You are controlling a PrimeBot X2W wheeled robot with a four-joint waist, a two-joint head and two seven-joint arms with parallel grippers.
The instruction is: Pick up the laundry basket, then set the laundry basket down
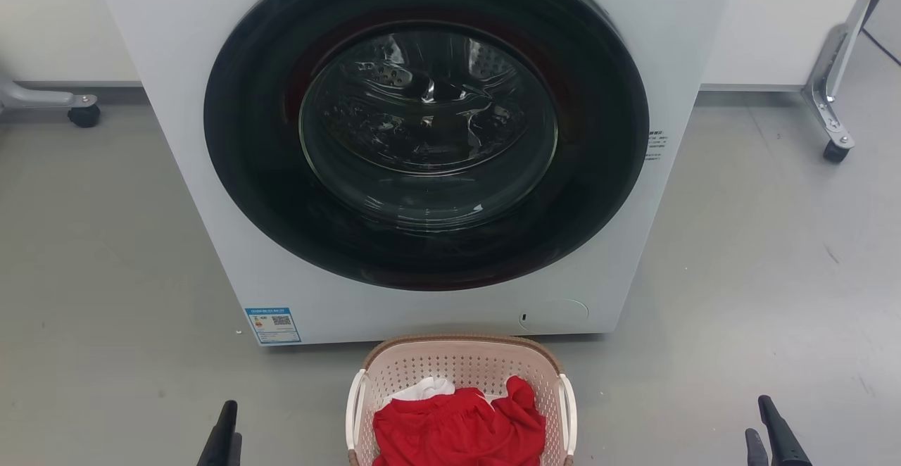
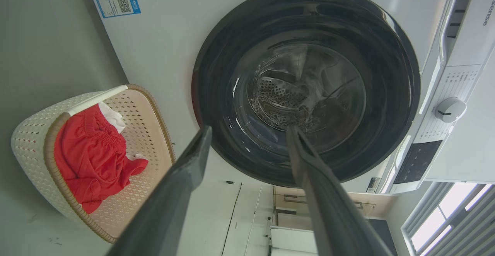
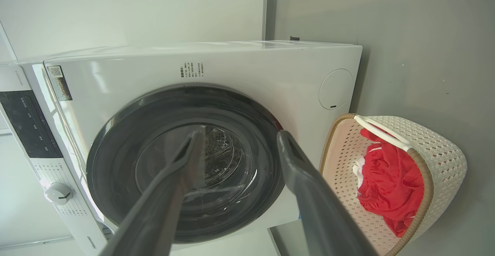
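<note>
Head view: the pick-up is not yet begun; the laundry basket stands on the floor, just in front of the washer.

The basket is found between the two tools and well apart from each, with a red garment lying in it. In the wrist views the left tool and the right tool are each seen released, fingers spread, nothing held. The approach is judged to be the step in hand. The next move is judged to call for both tools to be lowered and brought inward to the white side handles, one per side, so that the load is lifted level.
</note>
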